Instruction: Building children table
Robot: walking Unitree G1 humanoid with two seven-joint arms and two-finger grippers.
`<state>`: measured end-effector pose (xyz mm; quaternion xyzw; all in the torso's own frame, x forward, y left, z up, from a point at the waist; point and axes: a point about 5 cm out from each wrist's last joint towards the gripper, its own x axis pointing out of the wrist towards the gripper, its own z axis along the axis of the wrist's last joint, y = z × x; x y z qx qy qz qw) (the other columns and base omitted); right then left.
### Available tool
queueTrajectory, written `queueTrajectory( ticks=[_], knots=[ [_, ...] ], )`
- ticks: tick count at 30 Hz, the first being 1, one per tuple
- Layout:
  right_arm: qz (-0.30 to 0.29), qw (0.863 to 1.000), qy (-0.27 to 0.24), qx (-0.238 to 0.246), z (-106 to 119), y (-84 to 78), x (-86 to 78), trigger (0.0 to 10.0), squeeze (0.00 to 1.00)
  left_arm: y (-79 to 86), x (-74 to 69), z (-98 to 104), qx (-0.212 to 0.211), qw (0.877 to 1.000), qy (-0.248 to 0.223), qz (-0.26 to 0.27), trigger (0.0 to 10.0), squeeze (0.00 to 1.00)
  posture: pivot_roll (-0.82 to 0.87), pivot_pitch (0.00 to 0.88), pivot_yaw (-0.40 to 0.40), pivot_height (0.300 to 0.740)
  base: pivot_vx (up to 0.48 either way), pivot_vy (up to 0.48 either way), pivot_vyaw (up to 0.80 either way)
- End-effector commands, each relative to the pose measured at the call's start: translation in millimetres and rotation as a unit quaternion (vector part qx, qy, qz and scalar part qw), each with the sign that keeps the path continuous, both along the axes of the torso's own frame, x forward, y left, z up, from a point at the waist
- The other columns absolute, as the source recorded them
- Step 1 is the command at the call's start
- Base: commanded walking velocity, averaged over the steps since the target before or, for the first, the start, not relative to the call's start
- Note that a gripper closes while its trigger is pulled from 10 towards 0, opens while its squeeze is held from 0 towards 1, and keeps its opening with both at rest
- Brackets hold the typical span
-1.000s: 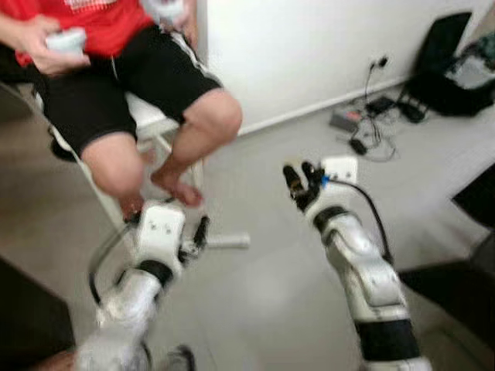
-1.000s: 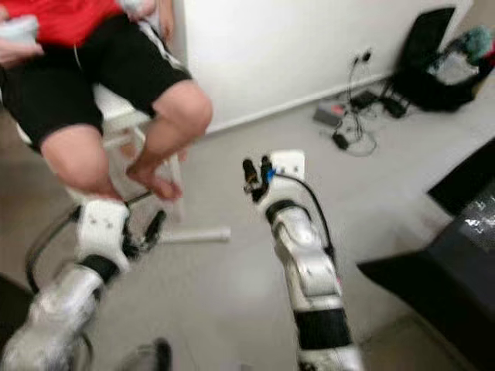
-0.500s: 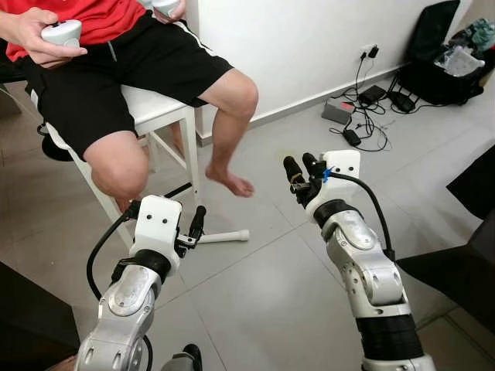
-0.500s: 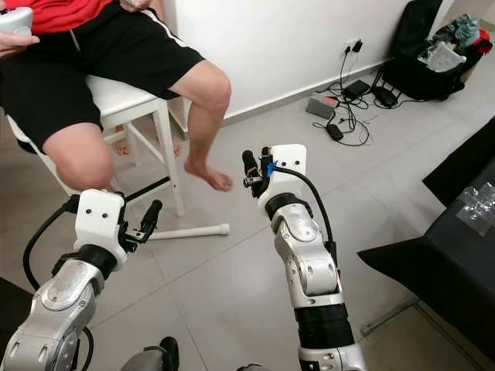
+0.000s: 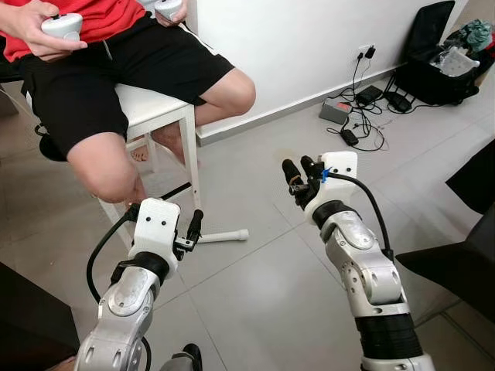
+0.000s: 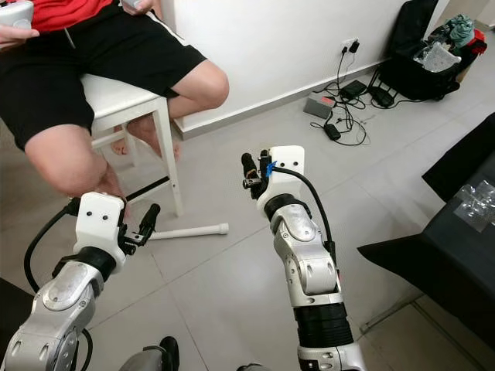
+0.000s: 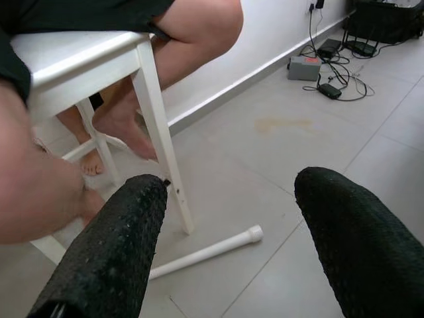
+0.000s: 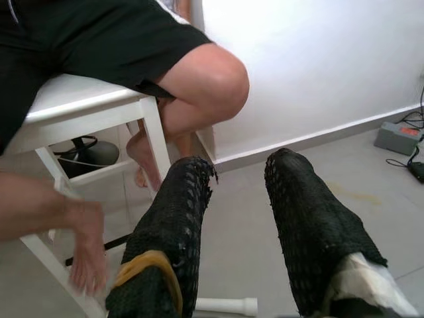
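Silver arms with black bands, white wrist boxes, looping black cables; textured black fingers [image 5: 196,225], yellow-banded on right gripper [image 5: 298,171].

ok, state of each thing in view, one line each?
Left gripper: open, empty, aimed at the tube.
Right gripper: open, empty, raised above the floor.
White tube: lying flat on the floor beside the stool leg.
Stool: upright, person seated on it.
Person: holding two controllers.

Bright, even indoor light; soft shadows.
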<state>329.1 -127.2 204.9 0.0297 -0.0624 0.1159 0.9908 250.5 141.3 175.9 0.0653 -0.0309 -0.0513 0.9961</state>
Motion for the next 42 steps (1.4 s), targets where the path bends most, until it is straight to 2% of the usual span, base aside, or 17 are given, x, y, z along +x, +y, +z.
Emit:
queueTrajectory(
  ticks=[1, 6, 20, 23, 29, 36, 40, 42],
  knots=[
    [-0.007, 1.0, 0.001, 0.0, 1, -5.8, -1.6, 10.0, 0.0, -5.4, 0.0, -6, -0.011, 1.0, 0.01, -0.007, 10.0, 0.0, 0.01, 0.189, -0.124, 0.74, 0.0, 0.0, 0.0],
    [-0.005, 1.0, -0.006, -0.001, 6, -6.7, -0.1, 10.0, 0.0, -11.0, 5.5, -5, -0.017, 1.0, 0.0, -0.007, 10.0, 0.0, 0.0, 0.167, -0.133, 0.74, 0.0, 0.0, 0.0],
    [-0.012, 1.0, -0.004, -0.006, 6, -12.8, -3.0, 10.0, 0.0, -15.0, 6.4, -11, -0.023, 1.0, 0.002, -0.01, 10.0, 0.0, -0.02, 0.149, -0.122, 0.74, 0.0, 0.0, 0.0],
    [-0.012, 1.0, 0.002, -0.007, 3, -12.6, -5.3, 10.0, 0.0, -13.2, 5.4, -10, -0.021, 1.0, 0.002, -0.01, 10.0, 0.0, -0.01, 0.152, -0.118, 0.74, 0.0, 0.0, -0.8],
    [-0.012, 1.0, 0.009, -0.008, -1, -11.3, -7.7, 10.0, 0.0, -9.4, 8.6, -8, -0.02, 1.0, -0.001, -0.007, 10.0, 0.0, -0.01, 0.175, -0.117, 0.74, 0.0, 0.0, -0.8],
    [-0.002, 1.0, 0.019, -0.008, -8, -7.1, -17.4, 10.0, 0.0, -2.0, 3.3, -9, -0.009, 1.0, 0.001, 0.001, 10.0, 0.0, 0.0, 0.227, -0.132, 0.74, 0.0, 0.0, 0.0],
    [0.001, 1.0, 0.024, -0.003, -10, -6.2, -19.2, 10.0, 0.0, 0.0, 2.5, -11, -0.005, 1.0, 0.006, 0.005, 10.0, 0.0, 0.0, 0.227, -0.132, 0.74, 0.0, 0.0, 0.0],
    [0.002, 0.999, 0.03, -0.01, -16, -6.8, -23.9, 10.0, 0.0, 0.9, -1.8, -15, -0.009, 1.0, 0.014, 0.011, 10.0, 0.0, -0.01, 0.269, -0.13, 0.74, 0.0, 0.0, 0.0]
  ],
)
